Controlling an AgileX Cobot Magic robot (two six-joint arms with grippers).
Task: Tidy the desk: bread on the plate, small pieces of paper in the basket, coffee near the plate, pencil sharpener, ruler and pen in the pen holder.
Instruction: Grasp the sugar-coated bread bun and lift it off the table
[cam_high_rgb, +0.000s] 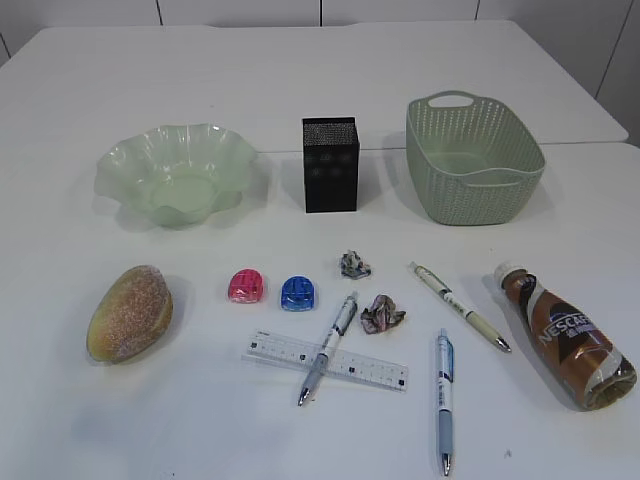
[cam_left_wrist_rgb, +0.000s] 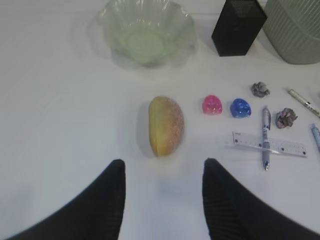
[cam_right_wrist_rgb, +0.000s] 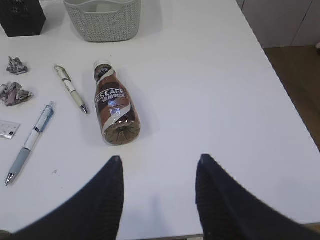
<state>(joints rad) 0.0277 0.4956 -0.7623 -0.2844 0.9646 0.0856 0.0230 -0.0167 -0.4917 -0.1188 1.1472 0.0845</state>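
on a white table (cam_high_rgb: 200, 400), nothing is sitting in its place yet. from the left: the bread (cam_high_rgb: 130, 312) is lying on its side in front of the green plate (cam_high_rgb: 175, 172), well apart from it. two sharpeners, pink (cam_high_rgb: 246, 287) and blue (cam_high_rgb: 297, 293), are sitting side by side, with the ruler (cam_high_rgb: 326, 361) in front of them and a grey pen (cam_high_rgb: 328, 348) lying across it. two paper scraps (cam_high_rgb: 354, 265) are resting near the middle, the black holder (cam_high_rgb: 331, 165) standing behind. two more pens (cam_high_rgb: 461, 307) are lying to the right, then the basket (cam_high_rgb: 473, 160) at the back and the coffee (cam_high_rgb: 566, 335) lying on its side.

the left gripper (cam_left_wrist_rgb: 161, 165) is hanging spread and empty, the bread (cam_left_wrist_rgb: 166, 125) just ahead of its fingers (cam_left_wrist_rgb: 112, 175). the right gripper (cam_right_wrist_rgb: 157, 162) is likewise spread and empty, the coffee (cam_right_wrist_rgb: 114, 103) ahead and a little left of it.

risks, as a judgement: the crossed pen is likely to drag the ruler when lifted; the coffee bottle is likely to roll if nudged rather than gripped squarely; the flat ruler is offering little edge to pinch.
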